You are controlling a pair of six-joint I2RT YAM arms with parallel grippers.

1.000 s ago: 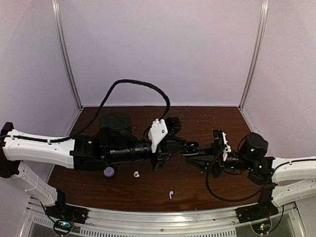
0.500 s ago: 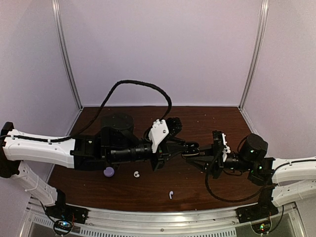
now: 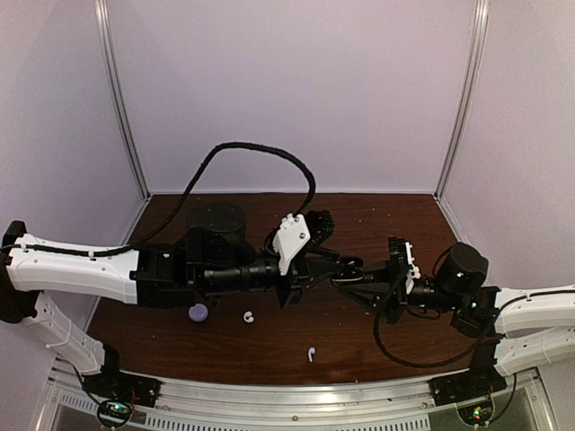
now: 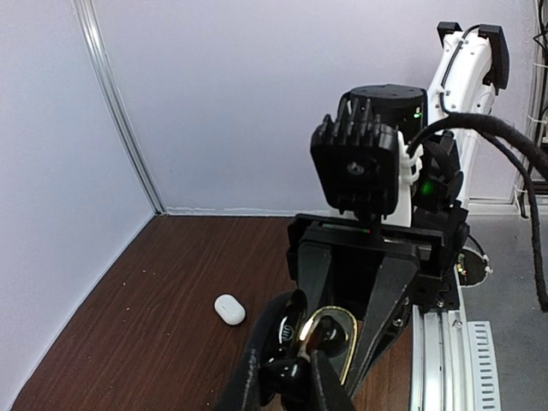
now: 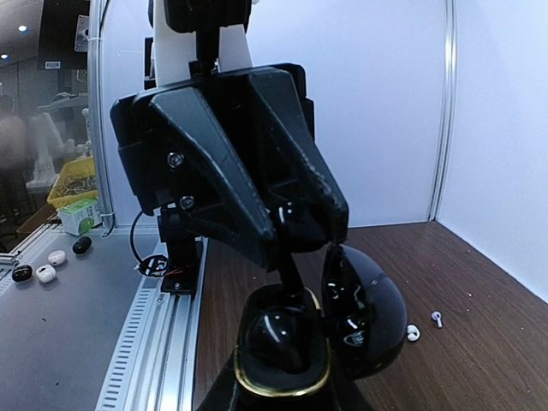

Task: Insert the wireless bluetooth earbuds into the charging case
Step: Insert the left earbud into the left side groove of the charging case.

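Observation:
My right gripper is shut on a glossy black charging case with a gold rim, and its lid stands open. My left gripper meets it tip to tip at the table's middle. It is shut on a black earbud and holds it at the case's mouth. In the right wrist view the left fingers hang over the case and a black part reaches down into the well. A curled white earbud and a stemmed white earbud lie on the table near the front.
A lavender round piece lies by the left arm. A small white case lies on the brown table. White walls close in the back and sides, and a metal rail runs along the front. A black cable loops over the left arm.
My left arm has edged slightly right towards the case. The right arm has barely moved.

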